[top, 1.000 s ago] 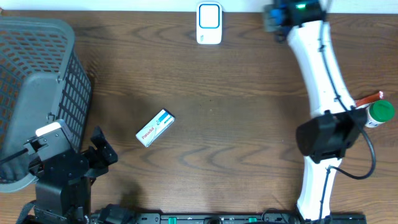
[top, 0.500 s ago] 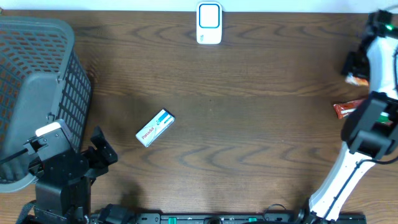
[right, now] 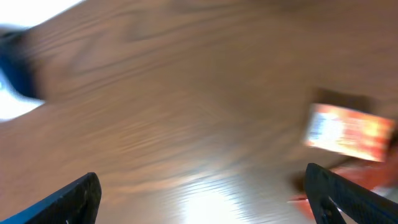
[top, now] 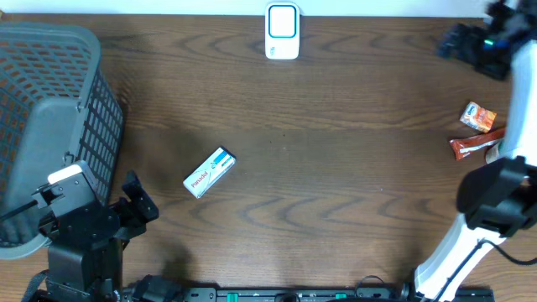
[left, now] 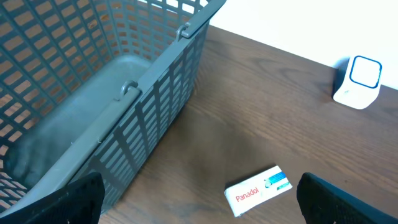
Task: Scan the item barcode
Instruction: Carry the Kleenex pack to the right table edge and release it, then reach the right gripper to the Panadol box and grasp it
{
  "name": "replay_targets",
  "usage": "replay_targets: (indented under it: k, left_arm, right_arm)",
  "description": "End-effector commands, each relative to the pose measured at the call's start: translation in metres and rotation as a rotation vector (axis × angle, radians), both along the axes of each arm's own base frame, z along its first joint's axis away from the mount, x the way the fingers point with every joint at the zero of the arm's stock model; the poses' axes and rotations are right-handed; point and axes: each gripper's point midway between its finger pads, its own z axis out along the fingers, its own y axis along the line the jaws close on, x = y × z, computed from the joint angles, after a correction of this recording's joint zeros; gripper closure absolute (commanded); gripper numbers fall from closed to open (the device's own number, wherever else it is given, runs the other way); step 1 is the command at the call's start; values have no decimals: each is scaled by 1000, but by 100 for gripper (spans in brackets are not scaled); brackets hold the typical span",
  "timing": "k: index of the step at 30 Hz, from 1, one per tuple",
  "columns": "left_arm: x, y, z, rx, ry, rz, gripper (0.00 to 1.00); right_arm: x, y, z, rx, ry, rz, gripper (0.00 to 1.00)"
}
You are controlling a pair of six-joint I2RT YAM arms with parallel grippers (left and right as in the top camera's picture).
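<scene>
A white Panadol box (top: 210, 172) lies flat on the wooden table, left of centre; the left wrist view shows it (left: 258, 190) ahead of my left gripper (left: 199, 208), a little right of its centre line. That left gripper (top: 134, 201) is open and empty at the front left. The white and blue scanner (top: 283, 32) stands at the back edge (left: 357, 81). My right gripper (top: 461, 42) hovers open and empty at the back right. An orange packet (top: 478, 116) lies on the table below it, blurred in the right wrist view (right: 351, 134).
A grey mesh basket (top: 50, 126) fills the left side, close beside my left arm (left: 124, 93). A red bar (top: 474, 146) lies by the orange packet, next to the white right arm (top: 520, 101).
The right arm swung to the far right, and its jaws opened. The orange packet now lies free on the table. The left arm and the Panadol box stayed still.
</scene>
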Motion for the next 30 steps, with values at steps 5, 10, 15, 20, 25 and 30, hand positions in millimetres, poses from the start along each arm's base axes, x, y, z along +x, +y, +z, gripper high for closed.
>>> replay_targets:
  k: [5,10,15,20,25,30]
  left_arm:
    - [-1,1,5,5,-11,1,2]
    - [-1,1,5,5,-11,1,2]
    - [-1,1,5,5,-11,1,2]
    - [-1,1,5,5,-11,1,2]
    - [-1,1,5,5,-11,1,2]
    - [-1,1,5,5,-11,1,2]
  right_arm:
    - [-24,212,-14,2,69,487,1]
    - [-55,303,-27,-145,66,694,1]
    - [-98,381,-56,-147,115,856,1]
    - [-139,417,-91,-240,170,1162,1]
    - [-172,426,-109,-368,172,1582,1]
    - [-177,436,-124,-395,150,1719,1]
